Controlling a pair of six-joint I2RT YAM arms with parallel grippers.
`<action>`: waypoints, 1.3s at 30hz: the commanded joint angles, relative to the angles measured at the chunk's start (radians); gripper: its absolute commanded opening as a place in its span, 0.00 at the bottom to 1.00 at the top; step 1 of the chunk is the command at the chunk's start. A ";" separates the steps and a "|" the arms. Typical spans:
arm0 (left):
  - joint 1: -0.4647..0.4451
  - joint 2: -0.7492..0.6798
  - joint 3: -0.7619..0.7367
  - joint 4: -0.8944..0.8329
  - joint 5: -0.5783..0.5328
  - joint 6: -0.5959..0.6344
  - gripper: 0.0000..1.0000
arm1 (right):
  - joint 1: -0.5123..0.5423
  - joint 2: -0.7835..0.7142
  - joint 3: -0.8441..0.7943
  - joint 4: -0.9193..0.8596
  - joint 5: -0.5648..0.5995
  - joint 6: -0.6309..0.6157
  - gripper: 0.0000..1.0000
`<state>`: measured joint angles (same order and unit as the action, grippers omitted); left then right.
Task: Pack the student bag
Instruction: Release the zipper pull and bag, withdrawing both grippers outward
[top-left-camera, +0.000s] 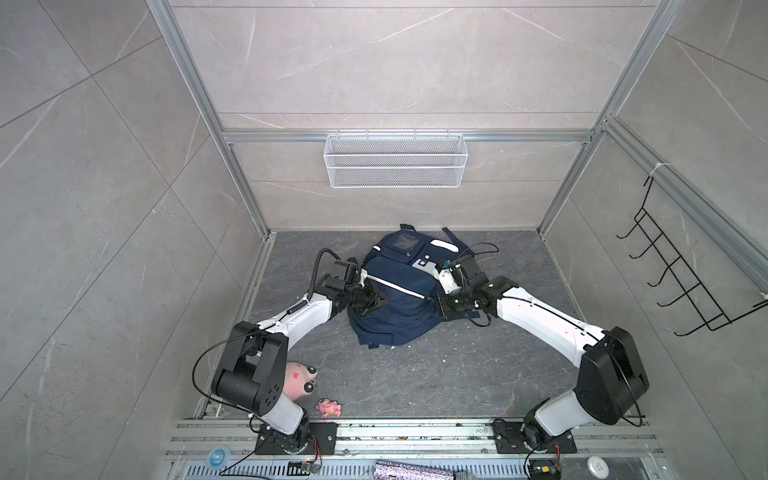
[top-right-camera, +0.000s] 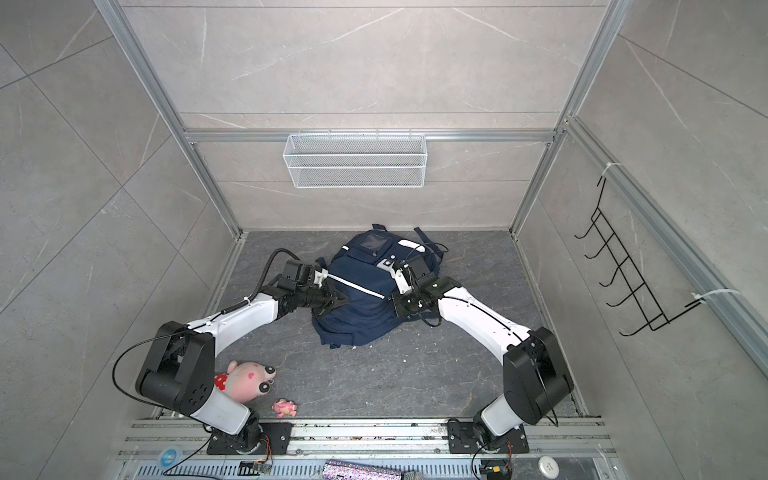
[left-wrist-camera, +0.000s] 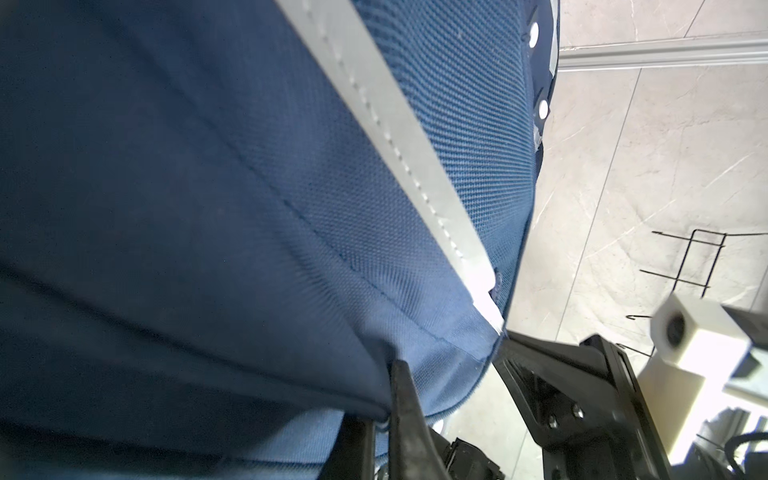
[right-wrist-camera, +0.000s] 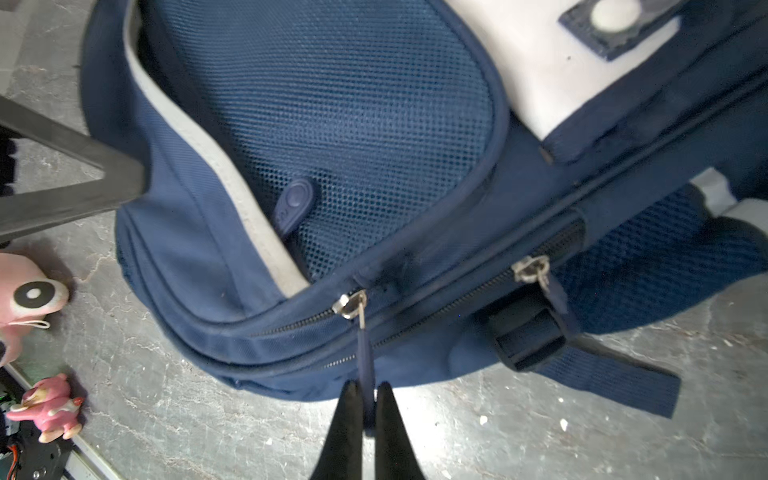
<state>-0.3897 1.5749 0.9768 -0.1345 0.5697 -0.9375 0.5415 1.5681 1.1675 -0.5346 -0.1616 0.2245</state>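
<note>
- We found the student bag mid-floor, left gripper and right gripper at its sides.
- We saw bare floor between it and the arm bases.
- A pink plush toy and small pink figure crowded our near left corner.

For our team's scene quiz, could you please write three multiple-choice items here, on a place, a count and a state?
1. The pink plush toy lies: A. on the student bag; B. beside the left arm's base; C. beside the right arm's base.
2. Pink toys on the table: A. one; B. two; C. four.
3. The right end effector is: A. open; B. shut on a toy; C. shut on the student bag's zip pull.
Key: 1 B, both top views show it there; 2 B, the plush and a small pink figure; 3 C, its jaws pinch the pull's strap.
</note>
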 joint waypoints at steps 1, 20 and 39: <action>0.019 -0.046 -0.011 -0.076 0.002 0.066 0.00 | -0.046 0.025 0.014 0.010 0.079 0.044 0.00; 0.167 -0.078 0.254 -0.433 0.038 0.280 0.72 | -0.064 -0.133 -0.080 -0.067 0.178 0.100 0.66; 0.194 0.315 0.383 -0.348 0.022 0.441 0.74 | -0.386 0.127 -0.043 -0.033 0.111 0.260 0.81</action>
<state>-0.1619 1.9205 1.3907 -0.5354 0.5529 -0.5205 0.1524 1.6283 1.0977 -0.6022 -0.0502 0.4866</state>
